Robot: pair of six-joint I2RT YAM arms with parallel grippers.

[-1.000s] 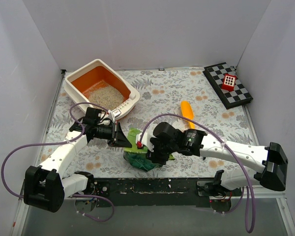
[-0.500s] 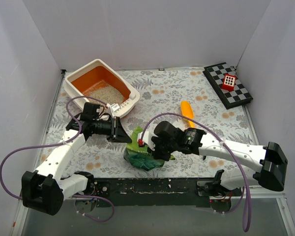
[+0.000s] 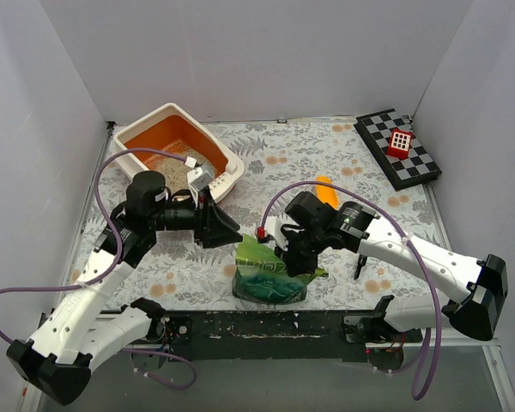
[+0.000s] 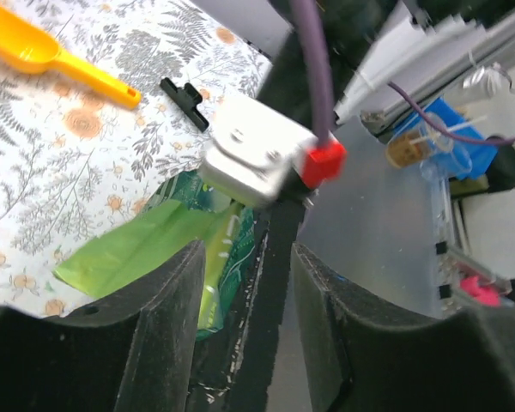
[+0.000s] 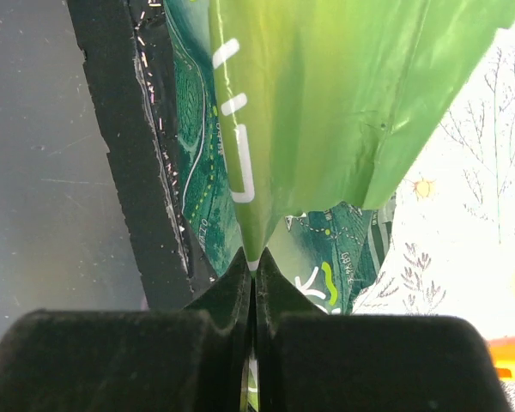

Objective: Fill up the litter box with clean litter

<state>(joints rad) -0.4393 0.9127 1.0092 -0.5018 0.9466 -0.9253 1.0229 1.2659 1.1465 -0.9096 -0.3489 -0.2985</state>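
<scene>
Right tool [image 5: 254, 257] pinching the top edge of the green bag [image 3: 270, 276]. Bag stands mid near edge of desk [image 3: 369, 202]. Left tool [image 4: 245, 257] spread, empty, just beside bag. Litter box [image 3: 232, 170] at far-left corner, clean litter [image 3: 172, 161] partly covering basin.

On the floral bench [image 3: 283, 159] are noted a litter box [image 3: 232, 163] far left, a yellow scoop [image 3: 325, 185] mid-bench, a chequered board [image 3: 421, 163] far right and a green bag [image 3: 266, 279] at the near edge.
</scene>
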